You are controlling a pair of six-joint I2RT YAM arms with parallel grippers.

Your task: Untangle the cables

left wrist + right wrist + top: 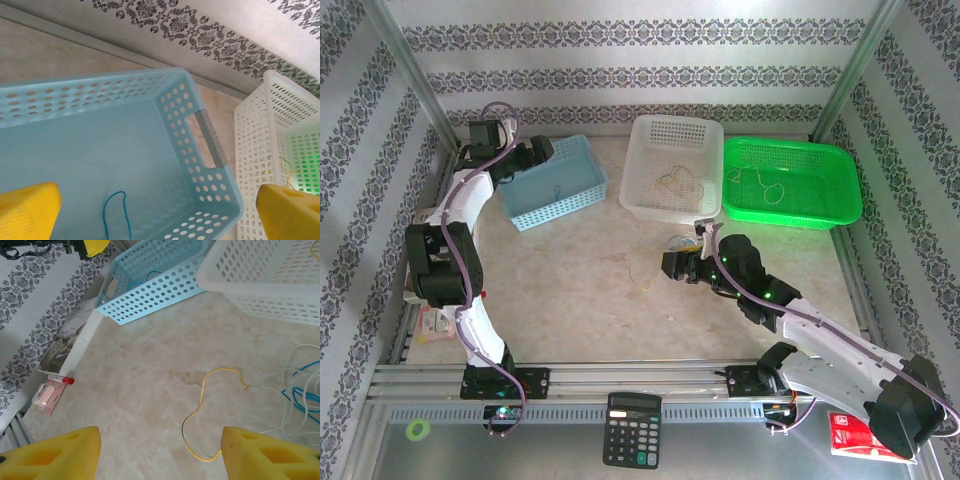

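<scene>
- Far left, the left tool hangs over the blue basket. Its yellow fingers are spread wide apart, with nothing gripped between them.
- Right below it, a thin blue cable lies looped on the floor of that basket, near the middle.
- Moving along, the white basket stands just beside the blue one, and a tan cable is curled up inside it.
- On the open bench in front of the white basket, a single yellow cable snakes in a loose S.
- Just right of it sits a knot of white and blue cables, close to the white basket's near wall.
- The right tool hovers well above this patch of bench. Its fingers are apart and hold nothing, and the yellow cable lies on the bench under the gap.
- Far right, the green basket touches the white one, with a pale cable looped inside.
</scene>
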